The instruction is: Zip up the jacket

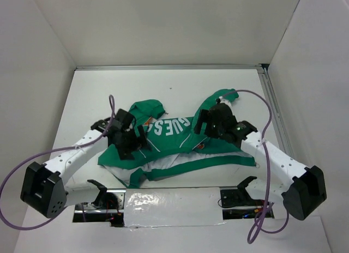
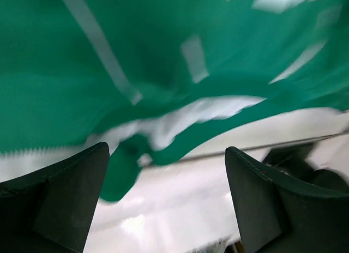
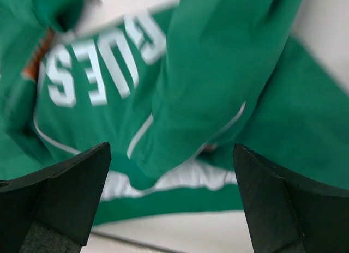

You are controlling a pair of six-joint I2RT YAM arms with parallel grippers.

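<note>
Silvery sheeting (image 1: 163,205) covers the near edge of the table (image 1: 163,89) between the two arm bases. Just beyond it the jacket (image 1: 180,149) lies crumpled near the middle of the table, with its white lettering (image 1: 169,127) facing up, white lining showing along the near hem, and one sleeve trailing toward the far right. The left gripper (image 2: 166,155) is over the jacket's left part and the right gripper (image 3: 172,149) over its right part, each with fingers spread apart and clamping nothing; white walls (image 1: 163,24) close the far side.
</note>
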